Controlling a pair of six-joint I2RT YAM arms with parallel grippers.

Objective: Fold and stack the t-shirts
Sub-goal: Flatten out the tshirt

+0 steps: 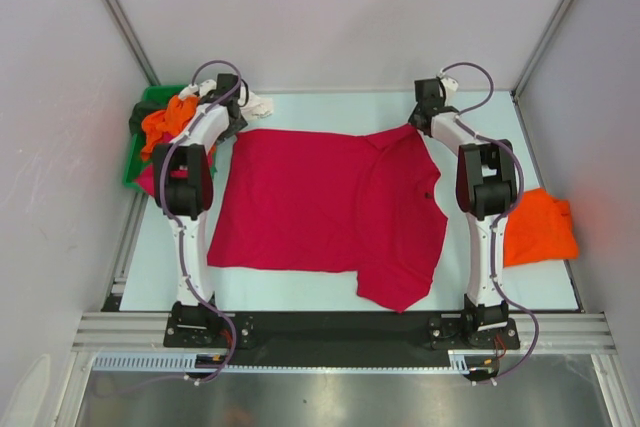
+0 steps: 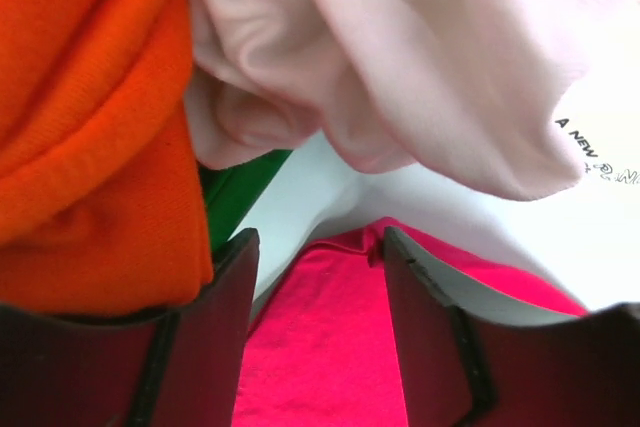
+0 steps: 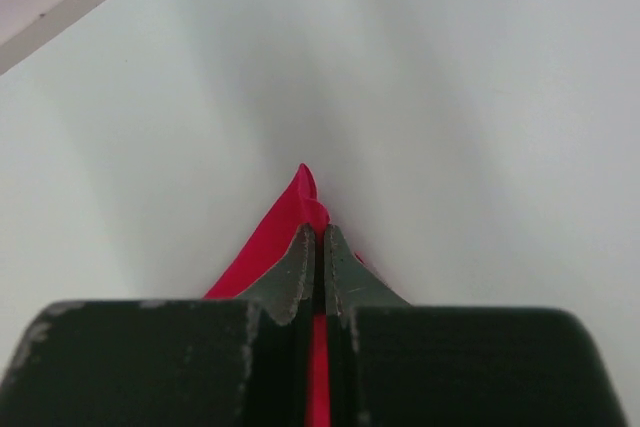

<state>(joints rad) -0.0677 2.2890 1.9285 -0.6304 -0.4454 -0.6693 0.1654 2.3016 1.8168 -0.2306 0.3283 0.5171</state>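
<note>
A large crimson-red t-shirt point(image 1: 320, 212) lies spread flat in the middle of the table. My left gripper point(image 1: 232, 119) hovers at the shirt's far left corner. In the left wrist view its jaws stand open point(image 2: 318, 257) with the red cloth point(image 2: 320, 347) lying loose below them. My right gripper point(image 1: 420, 119) is at the far right corner, shut point(image 3: 320, 232) on a pinch of the red cloth point(image 3: 285, 222). An orange t-shirt point(image 2: 90, 127) and a white one point(image 2: 420, 57) with black print hang just beyond the left fingers.
A green bin point(image 1: 150, 107) at the far left holds orange, dark and white shirts, with magenta cloth point(image 1: 147, 179) beside it. A folded orange shirt point(image 1: 540, 227) lies at the right, beyond the right arm. Walls close in the sides and the back.
</note>
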